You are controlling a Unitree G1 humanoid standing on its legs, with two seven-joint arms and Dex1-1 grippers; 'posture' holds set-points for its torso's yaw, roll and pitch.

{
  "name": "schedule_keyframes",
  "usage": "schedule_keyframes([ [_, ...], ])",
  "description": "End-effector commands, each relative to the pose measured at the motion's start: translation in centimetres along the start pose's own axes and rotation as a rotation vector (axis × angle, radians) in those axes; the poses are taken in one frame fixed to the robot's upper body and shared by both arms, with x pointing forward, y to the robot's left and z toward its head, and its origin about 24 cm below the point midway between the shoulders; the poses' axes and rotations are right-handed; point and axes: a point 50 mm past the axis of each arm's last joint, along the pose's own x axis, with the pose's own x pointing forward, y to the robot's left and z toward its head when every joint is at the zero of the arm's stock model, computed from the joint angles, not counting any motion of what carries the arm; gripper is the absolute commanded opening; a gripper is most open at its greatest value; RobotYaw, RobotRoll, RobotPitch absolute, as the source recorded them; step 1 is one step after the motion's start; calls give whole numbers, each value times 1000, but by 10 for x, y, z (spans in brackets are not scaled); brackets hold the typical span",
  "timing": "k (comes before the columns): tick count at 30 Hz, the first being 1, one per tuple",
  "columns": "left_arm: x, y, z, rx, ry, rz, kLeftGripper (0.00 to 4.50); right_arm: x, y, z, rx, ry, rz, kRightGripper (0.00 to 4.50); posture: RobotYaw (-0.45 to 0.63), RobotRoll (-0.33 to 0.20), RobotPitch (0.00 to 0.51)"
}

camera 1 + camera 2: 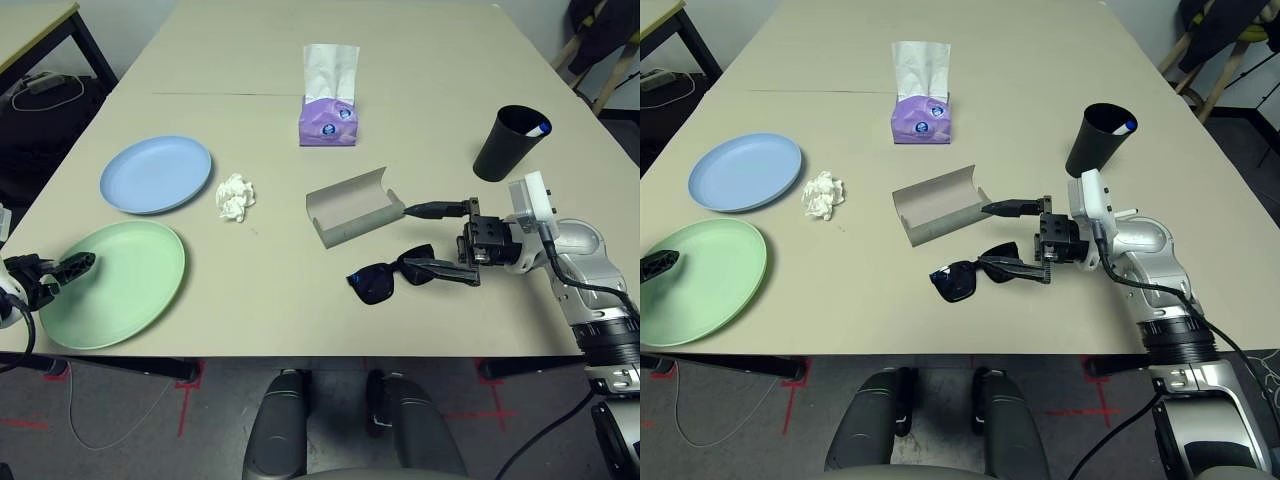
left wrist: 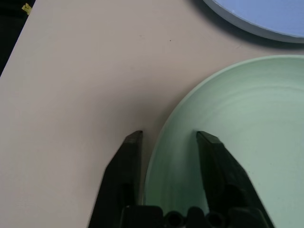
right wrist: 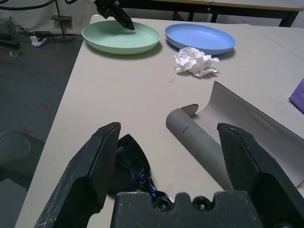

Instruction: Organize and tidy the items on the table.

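The left gripper [image 2: 168, 140] reaches low and forward, its fingers narrowed astride the pale green plate's rim [image 2: 161, 137]. The right gripper [image 3: 168, 137] is level, spread wide, black sunglasses [image 1: 385, 277] just beneath.

Dark floor and side furniture around the work surface

A dark-framed side desk [image 1: 45, 30] stands at the far left, with a coiled white cable [image 1: 45, 88] on something dark below it. The floor [image 1: 130, 420] is dark grey with red tape marks [image 1: 190, 385]. Wooden legs [image 1: 600, 60] lean at far right.
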Motion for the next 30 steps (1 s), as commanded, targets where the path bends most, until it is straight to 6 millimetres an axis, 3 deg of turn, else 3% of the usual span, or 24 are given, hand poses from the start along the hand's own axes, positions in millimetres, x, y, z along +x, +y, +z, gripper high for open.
schedule_keyframes([
  [1, -1, 4, 1, 23, 11, 12, 1289, 1, 3, -1, 4, 7, 9, 4500, 117, 0, 139],
  [4, -2, 4, 1, 23, 10, 9, 200, 0, 2, -2, 4, 9, 6, 4500, 116, 0, 139],
  [5, -2, 5, 1, 23, 10, 7, 46, 0, 2, -2, 3, 10, 5, 4500, 116, 0, 139],
  [18, -16, 1, 2, -29, 25, -154, 46, 2, -2, -2, -5, 12, -3, 4500, 118, 0, 138],
  [26, -24, -40, 23, -49, -54, -346, 46, 3, -3, -2, -5, 14, -2, 4500, 123, 0, 138],
  [30, -21, -46, 40, -65, -123, -343, 46, 3, -4, -1, -7, 14, -1, 4500, 122, 0, 136],
])
